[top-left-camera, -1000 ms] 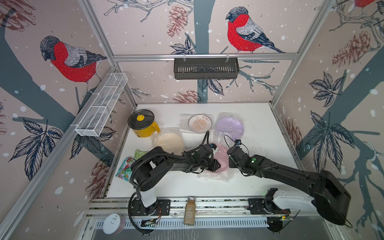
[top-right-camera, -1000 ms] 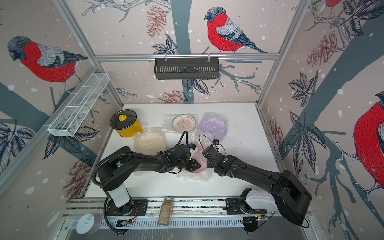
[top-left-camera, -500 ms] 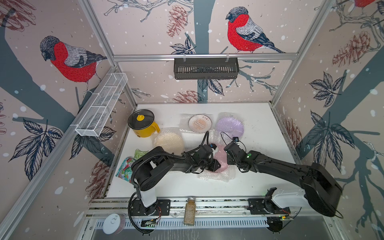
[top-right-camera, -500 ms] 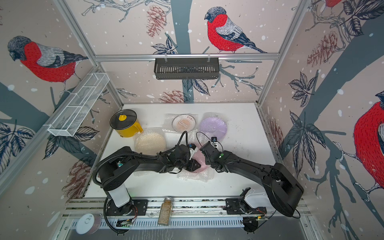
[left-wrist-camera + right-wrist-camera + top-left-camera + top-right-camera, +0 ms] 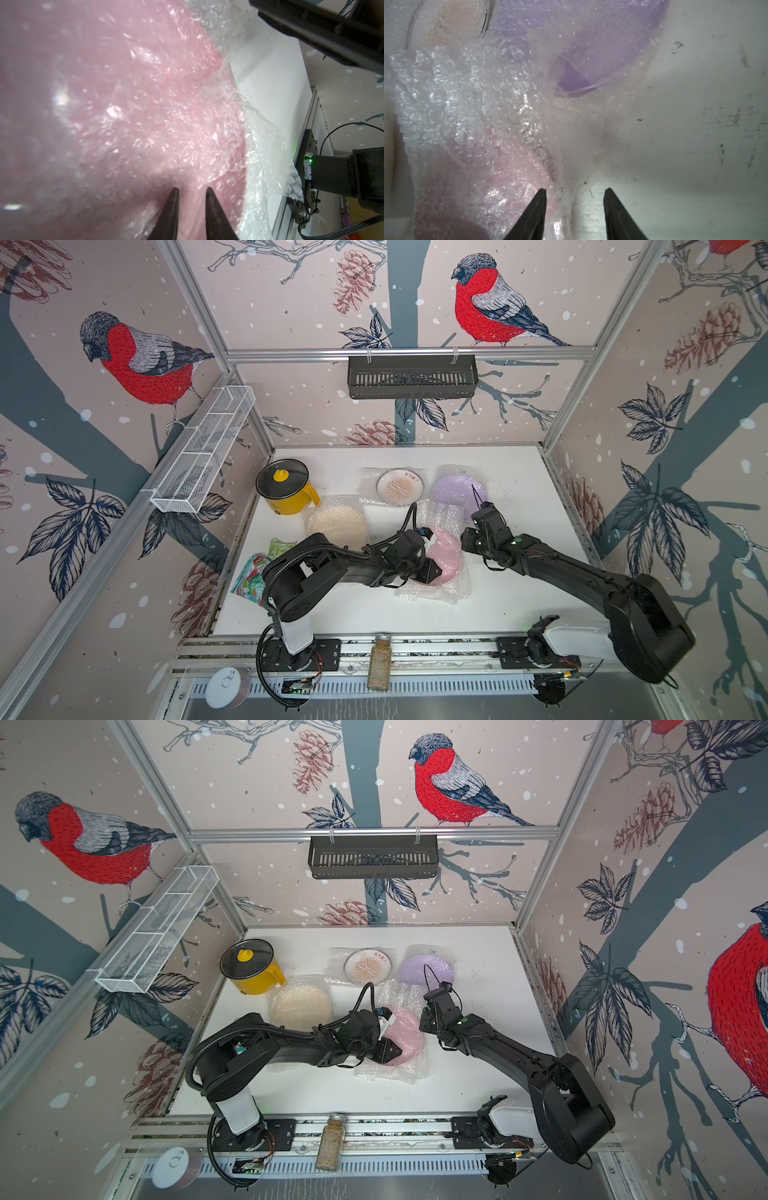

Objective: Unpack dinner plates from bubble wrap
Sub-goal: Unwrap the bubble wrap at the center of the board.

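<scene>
Top views: pink plate (image 5: 449,551) sat on the tabletop (image 5: 519,605) in loose bubble wrap (image 5: 436,593) — lilac plate (image 5: 457,489), cream plate (image 5: 338,524) and sunburst plate (image 5: 401,488) were wrapped behind. Left wrist: left claw (image 5: 192,190) was nearly shut against the wrapped pink — grip unclear. Right wrist: right claw (image 5: 575,189) was open, empty, at the wrap's edge.

Pink plate (image 5: 446,556): 8 o'clock rim hidden under left tool (image 5: 434,571) in both top views. The left wrist view shows it blurred and cut off on three sides. Tool pinching plate or bubble wrap (image 5: 436,593): cannot tell. Snack bags (image 5: 251,578), 9 o'clock of plate, half behind left arm (image 5: 332,568). Sunburst plate (image 5: 401,488) lettering too small.
</scene>
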{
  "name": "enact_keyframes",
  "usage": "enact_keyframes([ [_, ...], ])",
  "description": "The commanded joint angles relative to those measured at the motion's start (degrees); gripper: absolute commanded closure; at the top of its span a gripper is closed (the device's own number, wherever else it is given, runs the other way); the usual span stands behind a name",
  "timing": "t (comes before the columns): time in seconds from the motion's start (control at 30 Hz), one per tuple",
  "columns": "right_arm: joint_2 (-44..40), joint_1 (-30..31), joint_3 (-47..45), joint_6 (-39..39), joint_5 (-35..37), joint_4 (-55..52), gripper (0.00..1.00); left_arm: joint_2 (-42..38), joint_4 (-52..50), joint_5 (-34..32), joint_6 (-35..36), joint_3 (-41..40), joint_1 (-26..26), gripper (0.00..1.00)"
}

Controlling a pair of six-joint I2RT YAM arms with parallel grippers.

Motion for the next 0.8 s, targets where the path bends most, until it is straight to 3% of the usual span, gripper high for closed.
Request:
enact_keyframes([
  [0.0,1.0,-0.9,-0.2,-0.6,-2.3,2.0,0.57,0.5,-6.6,-0.2,-0.6,-0.4,0.0,0.75],
  [0.57,3.6,1.3,-2.9,0.3,-4.1,3.1,0.7,0.2,-6.2,1.9,-0.5,1.5,0.0,0.75],
  [0.7,3.0,1.3,-2.7,-0.1,-4.5,2.8,0.78,-1.1,-6.3,3.8,-0.6,3.9,0.0,0.74],
  [0.77,2.8,1.3,-2.3,-0.4,-5.4,2.7,0.87,-2.0,-6.8,4.9,-0.3,5.5,0.0,0.71],
])
